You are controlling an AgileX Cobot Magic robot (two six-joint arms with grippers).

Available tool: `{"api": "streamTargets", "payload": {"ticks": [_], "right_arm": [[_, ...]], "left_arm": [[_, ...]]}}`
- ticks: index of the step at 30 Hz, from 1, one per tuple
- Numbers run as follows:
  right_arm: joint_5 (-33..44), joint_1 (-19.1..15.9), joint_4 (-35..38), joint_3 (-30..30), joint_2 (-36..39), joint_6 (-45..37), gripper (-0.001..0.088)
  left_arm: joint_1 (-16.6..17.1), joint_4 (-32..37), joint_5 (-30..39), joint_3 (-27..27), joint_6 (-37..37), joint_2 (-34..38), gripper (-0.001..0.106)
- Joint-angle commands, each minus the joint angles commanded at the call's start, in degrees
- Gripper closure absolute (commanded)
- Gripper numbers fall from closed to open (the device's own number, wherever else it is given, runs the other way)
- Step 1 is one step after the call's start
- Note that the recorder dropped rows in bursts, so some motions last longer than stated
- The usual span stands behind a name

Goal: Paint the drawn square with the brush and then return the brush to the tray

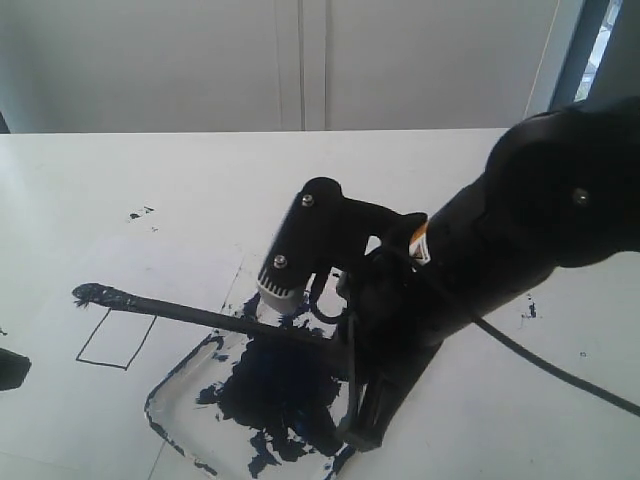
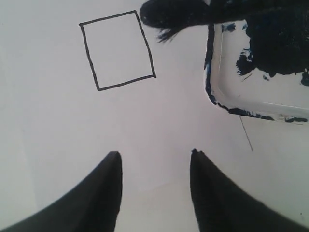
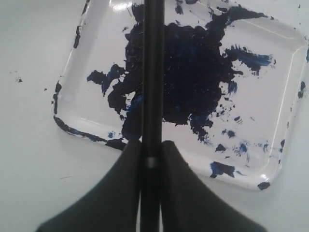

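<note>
Right end effector (image 3: 149, 147) grips one brush (image 3: 152, 72) over one tray (image 3: 275, 111); left end effector (image 2: 154, 154) gapes near one drawn square (image 2: 118, 50).

tray (image 1: 163, 397): near corner cut by the exterior view's bottom edge, right side hidden behind the right arm (image 1: 510, 240)
brush (image 1: 200, 316): tip cut off by the right wrist view's edge; handle end buried in the right gripper (image 3: 150, 150)
</note>
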Motion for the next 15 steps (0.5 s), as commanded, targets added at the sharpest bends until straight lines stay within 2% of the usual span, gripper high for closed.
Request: {"api": "streamTargets", "payload": {"ticks": [4,10,15], "right_arm": [[-2.26,0.0,-0.95,-1.23,2.45,-0.51,0.0868],[-5.52,0.0,-1.38,-2.57,6.25,-0.51,0.0868],[-7.47,0.0,-2.42,-2.57,8.18,-0.51,0.0868]], "left_arm": [[0.0,-1.05,-2.4,1.04,0.94,3.56,0.056],[0.0,-5.58,-6.32,2.97,6.98,7.2,0.056],[0.0,-5.58,-7.46,3.33,10.32,9.64,0.056]]}}
